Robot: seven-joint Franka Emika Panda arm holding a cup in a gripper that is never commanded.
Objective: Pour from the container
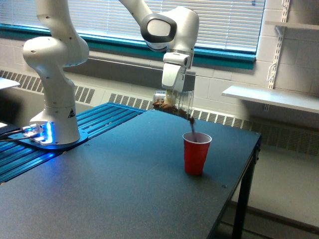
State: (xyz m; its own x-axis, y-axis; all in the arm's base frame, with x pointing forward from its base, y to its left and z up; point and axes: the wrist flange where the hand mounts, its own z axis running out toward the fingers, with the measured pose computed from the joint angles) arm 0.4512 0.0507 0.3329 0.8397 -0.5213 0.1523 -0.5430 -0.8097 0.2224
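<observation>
In the exterior view my gripper (170, 102) is shut on the container (174, 103), a clear plastic tumbler lying almost on its side with its mouth toward the view's right. Brown granules line its lower wall and fall in a thin stream from its lip into the red cup (196, 153). The red cup stands upright on the dark table (114, 189), just below and to the right of the tumbler's mouth.
The arm's white base (55, 119) stands on a blue slatted platform (94, 124) at the view's left. The table's right edge and a black leg (241, 199) lie close to the red cup. A white shelf (274, 97) hangs on the wall behind.
</observation>
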